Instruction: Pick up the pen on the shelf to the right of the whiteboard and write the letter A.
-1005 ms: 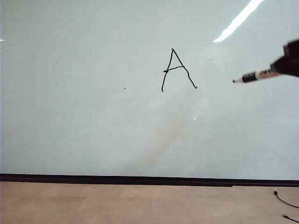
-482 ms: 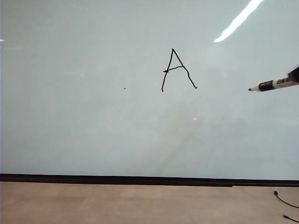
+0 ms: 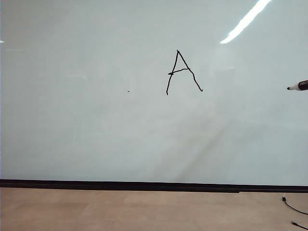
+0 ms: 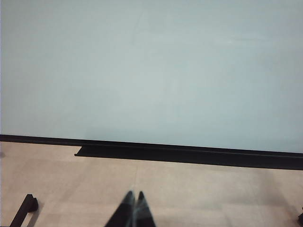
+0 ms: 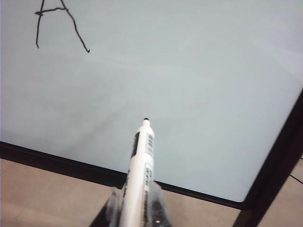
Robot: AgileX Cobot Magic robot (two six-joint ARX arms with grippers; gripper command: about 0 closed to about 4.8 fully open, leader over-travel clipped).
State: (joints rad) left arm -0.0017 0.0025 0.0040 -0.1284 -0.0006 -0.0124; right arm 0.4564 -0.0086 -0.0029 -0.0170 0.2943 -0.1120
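The letter A (image 3: pixel 183 72) stands in thin black strokes on the whiteboard (image 3: pixel 96 134), right of its middle. Part of the letter A (image 5: pixel 59 21) also shows in the right wrist view. My right gripper (image 5: pixel 135 198) is shut on the pen (image 5: pixel 139 170), a white barrel with black lettering, its black tip off the board and well right of and below the letter. In the exterior view only the pen (image 3: pixel 299 86) tip end pokes in at the right edge. My left gripper (image 4: pixel 135 195) is shut and empty, low in front of the board's black bottom strip (image 4: pixel 189 155). The shelf is out of view.
A tan surface (image 3: pixel 144 209) runs below the whiteboard. A black cable (image 3: pixel 292 207) lies at its right end. A tiny dark speck (image 3: pixel 128 90) marks the board left of the letter. A black frame edge (image 5: pixel 279 156) borders the board's right side. A small black part (image 4: pixel 26 207) sits near the left gripper.
The right gripper has carried the pen to the right, away from the letter A. The gripper has left the exterior view and only the pen's tip end remains. The left gripper has not moved.
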